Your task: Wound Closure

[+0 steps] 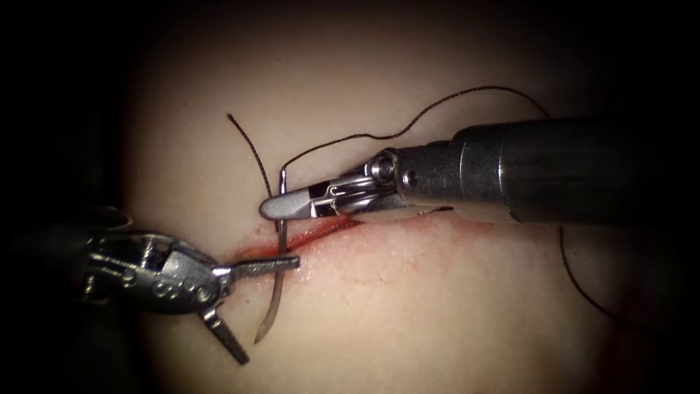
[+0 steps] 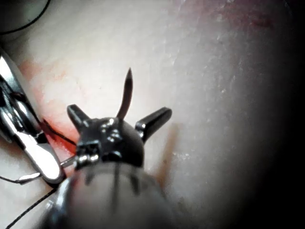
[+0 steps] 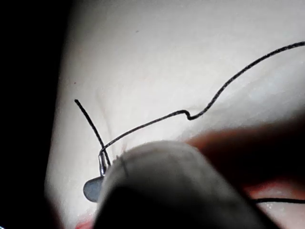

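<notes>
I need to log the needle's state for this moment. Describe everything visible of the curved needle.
The curved needle is a slim, grey, metallic arc lying roughly top to bottom across the red cut. Its thread end rises just above the right claw, whose shut jaws hold it near that end; the dark thread leaves from there. Its pointed tip hangs free below the cut, over the tissue. The left claw is open, one jaw crossing the needle's middle; whether the needle sits in the tissue I cannot tell.

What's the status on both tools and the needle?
Right tool shut on needle near its thread end. Left tool open, jaws astride the needle, holding nothing. Needle crosses the cut, tip free. Thread loops behind right shaft.
</notes>
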Available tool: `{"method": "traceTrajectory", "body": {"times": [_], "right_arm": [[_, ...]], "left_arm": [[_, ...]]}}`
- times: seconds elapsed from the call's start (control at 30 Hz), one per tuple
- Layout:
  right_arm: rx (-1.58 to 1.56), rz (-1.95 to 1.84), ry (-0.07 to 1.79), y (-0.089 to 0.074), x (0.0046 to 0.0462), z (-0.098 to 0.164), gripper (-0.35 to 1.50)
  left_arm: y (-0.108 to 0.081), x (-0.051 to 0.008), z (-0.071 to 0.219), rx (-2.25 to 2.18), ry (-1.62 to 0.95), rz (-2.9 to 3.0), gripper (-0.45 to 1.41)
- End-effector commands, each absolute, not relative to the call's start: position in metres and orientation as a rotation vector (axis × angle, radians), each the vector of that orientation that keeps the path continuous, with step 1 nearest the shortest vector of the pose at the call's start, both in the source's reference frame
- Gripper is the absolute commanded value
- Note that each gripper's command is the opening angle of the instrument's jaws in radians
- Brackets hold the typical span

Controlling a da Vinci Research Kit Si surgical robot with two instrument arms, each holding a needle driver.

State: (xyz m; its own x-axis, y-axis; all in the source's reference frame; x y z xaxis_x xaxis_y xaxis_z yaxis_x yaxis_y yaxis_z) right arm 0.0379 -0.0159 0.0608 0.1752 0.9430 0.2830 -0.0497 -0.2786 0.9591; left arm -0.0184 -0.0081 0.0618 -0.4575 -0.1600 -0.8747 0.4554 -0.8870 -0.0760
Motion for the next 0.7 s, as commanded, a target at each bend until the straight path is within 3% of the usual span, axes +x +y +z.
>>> {"method": "traceTrajectory", "body": {"times": [0.03,0.07,0.1,0.13,0.17,0.33,0.37,0.43,0.47,0.53,0.67,0.7], "right_arm": [[1.483,1.282,0.912,-0.0156,0.0389,0.0607,-0.35],[1.486,1.283,0.914,-0.0156,0.0389,0.0605,-0.35],[1.489,1.283,0.916,-0.0155,0.0389,0.0604,-0.35],[1.490,1.283,0.916,-0.0155,0.0389,0.0603,-0.35],[1.491,1.284,0.916,-0.0155,0.0389,0.0602,-0.35],[1.454,1.228,0.964,-0.0158,0.0387,0.0590,-0.35],[1.401,1.190,1.014,-0.0158,0.0388,0.0587,-0.26],[1.271,1.108,1.120,-0.0157,0.0388,0.0584,0.37],[1.182,1.052,1.184,-0.0155,0.0389,0.0581,0.81],[0.997,0.946,1.296,-0.0146,0.0387,0.0573,1.18],[0.893,0.921,1.342,-0.0127,0.0383,0.0562,1.08],[0.814,0.850,1.362,-0.0116,0.0384,0.0555,1.03]], "left_arm": [[-0.0081,-0.0190,0.0626,1.374,0.430,-2.368,0.93],[-0.0080,-0.0190,0.0628,1.373,0.440,-2.360,0.77],[-0.0078,-0.0190,0.0630,1.370,0.447,-2.339,0.43],[-0.0077,-0.0189,0.0634,1.366,0.464,-2.309,-0.17],[-0.0075,-0.0188,0.0637,1.364,0.474,-2.298,-0.45],[-0.0075,-0.0174,0.0646,1.343,0.687,-2.469,-0.45],[-0.0074,-0.0173,0.0646,1.360,0.706,-2.481,-0.45],[-0.0071,-0.0172,0.0642,1.496,0.807,-2.506,-0.45],[-0.0069,-0.0172,0.0640,1.571,0.864,-2.512,-0.45],[-0.0063,-0.0175,0.0633,1.782,0.974,-2.469,-0.45],[-0.0061,-0.0182,0.0625,2.013,1.104,-2.381,-0.45],[-0.0060,-0.0186,0.0622,2.200,1.263,-2.331,-0.45]]}}
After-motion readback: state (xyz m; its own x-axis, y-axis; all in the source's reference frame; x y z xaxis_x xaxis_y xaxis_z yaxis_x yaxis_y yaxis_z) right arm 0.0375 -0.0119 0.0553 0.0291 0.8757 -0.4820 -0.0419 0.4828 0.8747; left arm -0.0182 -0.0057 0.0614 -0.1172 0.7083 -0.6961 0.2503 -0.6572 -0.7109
